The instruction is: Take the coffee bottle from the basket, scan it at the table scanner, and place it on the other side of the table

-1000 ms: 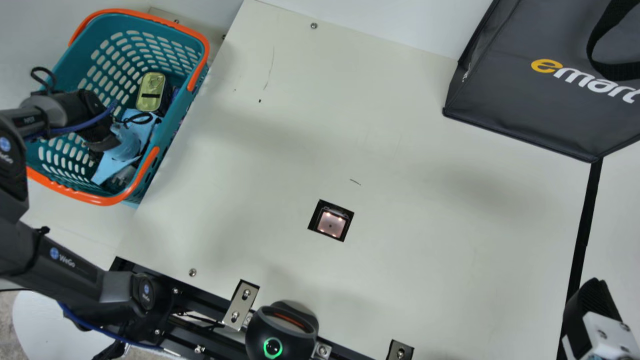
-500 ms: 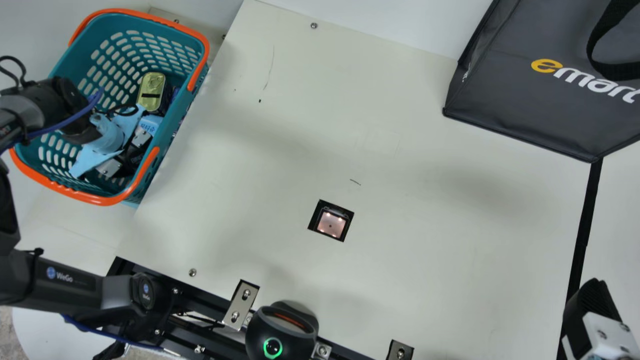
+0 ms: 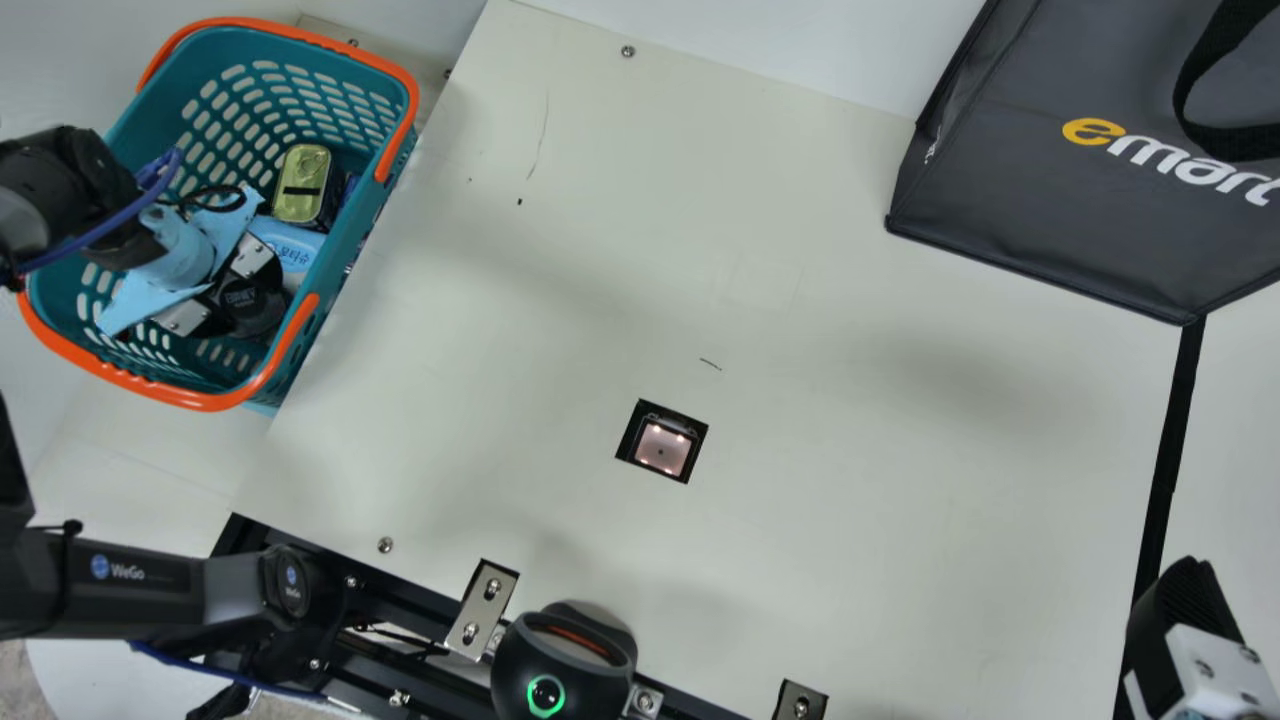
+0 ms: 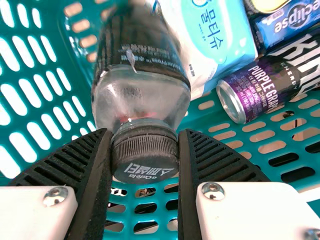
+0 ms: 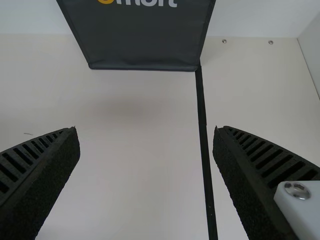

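Coffee bottle [image 4: 142, 92] in the basket [image 3: 215, 402], nipped at the cap by the left gripper [image 4: 145, 150]!
Probably stiff, smooth, weighty if full: apt to swing from the ridged cap, steadier if taken at the shoulder. Seen from the left wrist view, pads [image 4: 186, 155] snug against the cap; from the main view, open route to the scanner [image 3: 662, 447]. Right gripper [image 5: 145, 150] wide!
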